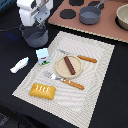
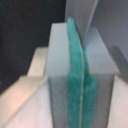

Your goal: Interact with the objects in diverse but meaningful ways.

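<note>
My gripper [image 1: 36,22] hangs at the exterior view's upper left, just above the grey pot [image 1: 34,36]. In the wrist view the fingers [image 2: 59,75], lined with teal-green pads, press from both sides on the pot's wall. The brown sausage [image 1: 70,65] lies on a tan plate [image 1: 61,70] on the striped mat [image 1: 95,95]. The golden scored bread loaf [image 1: 43,90] is at the mat's near corner. The white-blue-green carton [image 1: 43,56] stands at the mat's edge. The white fish-shaped piece [image 1: 20,64] lies on the black table.
An orange-handled knife [image 1: 82,58] and fork [image 1: 65,81] flank the plate. A brown stove board [image 1: 107,27] at the back carries black burners, a dark saucepan [image 1: 90,15] and a beige bowl [image 1: 122,17].
</note>
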